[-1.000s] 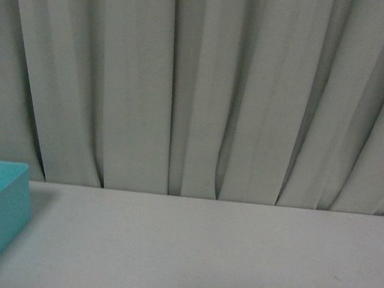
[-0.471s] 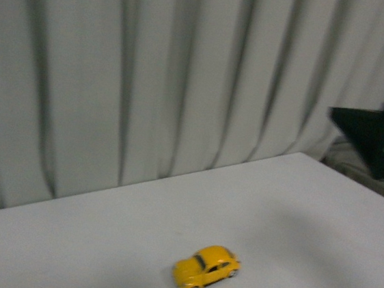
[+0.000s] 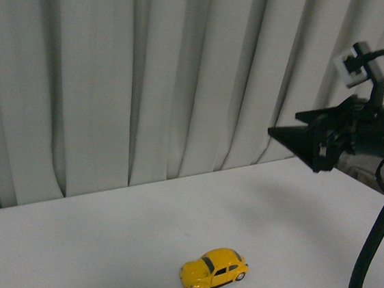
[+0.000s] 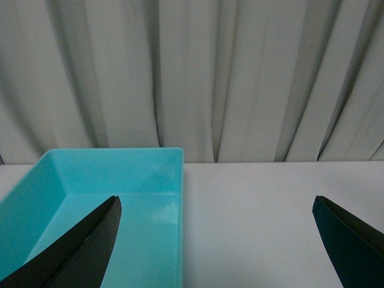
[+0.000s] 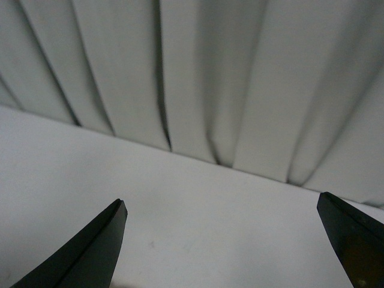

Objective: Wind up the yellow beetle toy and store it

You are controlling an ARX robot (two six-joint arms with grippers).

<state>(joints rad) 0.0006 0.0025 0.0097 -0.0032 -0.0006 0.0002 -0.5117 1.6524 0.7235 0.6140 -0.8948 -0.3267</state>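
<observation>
Front view showed the small bright-yellow beetle toy (image 3: 214, 271) standing on its wheels on the white counter (image 3: 85, 243), toward the near edge and well clear of the back edge, where a pale pleated curtain (image 3: 151, 78) hung. Nothing touched it. The right claw (image 3: 285, 124) hovered high and well apart, out toward the counter's right edge. In its wrist view it (image 5: 221, 199) gaped wide and held nothing, and the toy was not in sight there. The left claw (image 4: 216, 200) was equally wide and empty, facing the open turquoise plastic box (image 4: 108, 151). This looked like the reach phase, with winding and storing not begun. The next move probably called for lowering the right claw to straddle the toy's sides.
</observation>
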